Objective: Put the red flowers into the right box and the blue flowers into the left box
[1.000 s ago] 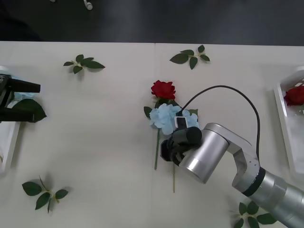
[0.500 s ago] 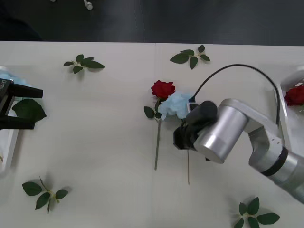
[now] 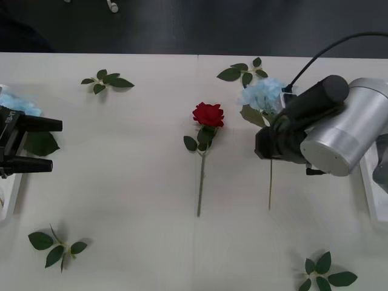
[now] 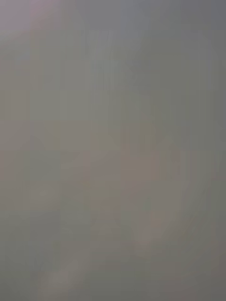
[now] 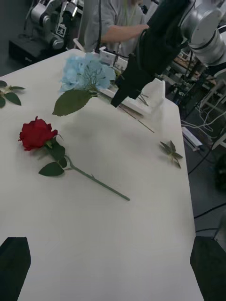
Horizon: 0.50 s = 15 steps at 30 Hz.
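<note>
One red rose [image 3: 208,114] lies at the table's middle, its stem pointing toward me; it also appears in the left wrist view [image 5: 36,133]. My right gripper [image 3: 267,147] is shut on the stem of a pale blue flower [image 3: 262,94] and holds it above the table, right of the rose. The left wrist view shows that blue flower [image 5: 87,71] raised, with the black right gripper [image 5: 117,99] pinching its stem. My left gripper [image 3: 37,144] stands open at the left edge over the left box [image 3: 8,189], where another blue flower [image 3: 15,103] lies. The right box [image 3: 371,195] peeks out at the right edge.
Loose leaf sprigs lie at the far left [image 3: 108,80], far middle [image 3: 244,71], near left [image 3: 54,245] and near right [image 3: 324,274]. A person sits beyond the table's right end in the left wrist view. The right wrist view is a grey blur.
My right gripper has lifted the blue flower off the red rose and carried it right and farther away. The rose stays put. The left gripper has shifted slightly.
</note>
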{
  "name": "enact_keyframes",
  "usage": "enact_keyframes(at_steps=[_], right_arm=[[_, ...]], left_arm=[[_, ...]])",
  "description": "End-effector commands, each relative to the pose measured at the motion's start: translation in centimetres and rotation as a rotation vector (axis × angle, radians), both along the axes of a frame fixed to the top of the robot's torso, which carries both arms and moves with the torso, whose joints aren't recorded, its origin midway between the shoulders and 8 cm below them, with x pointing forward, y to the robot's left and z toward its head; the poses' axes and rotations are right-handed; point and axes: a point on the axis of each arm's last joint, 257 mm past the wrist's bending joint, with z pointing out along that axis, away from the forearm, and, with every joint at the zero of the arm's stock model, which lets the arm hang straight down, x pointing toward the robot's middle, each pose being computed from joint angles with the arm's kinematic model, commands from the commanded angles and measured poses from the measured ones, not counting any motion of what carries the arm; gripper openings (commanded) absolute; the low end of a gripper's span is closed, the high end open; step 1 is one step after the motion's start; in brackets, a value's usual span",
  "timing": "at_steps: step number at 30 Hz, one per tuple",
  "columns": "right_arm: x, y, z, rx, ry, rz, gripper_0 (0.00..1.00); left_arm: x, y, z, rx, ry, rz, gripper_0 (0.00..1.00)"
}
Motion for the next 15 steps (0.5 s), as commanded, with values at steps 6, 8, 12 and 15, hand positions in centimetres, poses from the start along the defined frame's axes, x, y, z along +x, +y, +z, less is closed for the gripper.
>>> enact_keyframes(at_steps=[6, 8, 12, 15], right_arm=[[0.2, -8.2, 0.9, -0.155, -0.033, -0.024, 0.00], [-0.1, -9.2, 0.4, -0.162, -0.030, -0.031, 0.00], [-0.4, -9.5, -0.3, -0.150, -0.024, -0.040, 0.00], [-0.7, -9.8, -0.6, -0.151, -0.017, -0.050, 0.00]], left_arm=[[-0.4, -0.5, 0.5, 0.016, -0.033, -0.027, 1.00], [-0.6, -0.8, 0.4, 0.015, -0.029, -0.038, 1.00], [-0.7, -1.1, 0.3, 0.011, -0.026, -0.050, 1.00], [-0.7, -1.1, 0.3, 0.011, -0.026, -0.050, 1.00]])
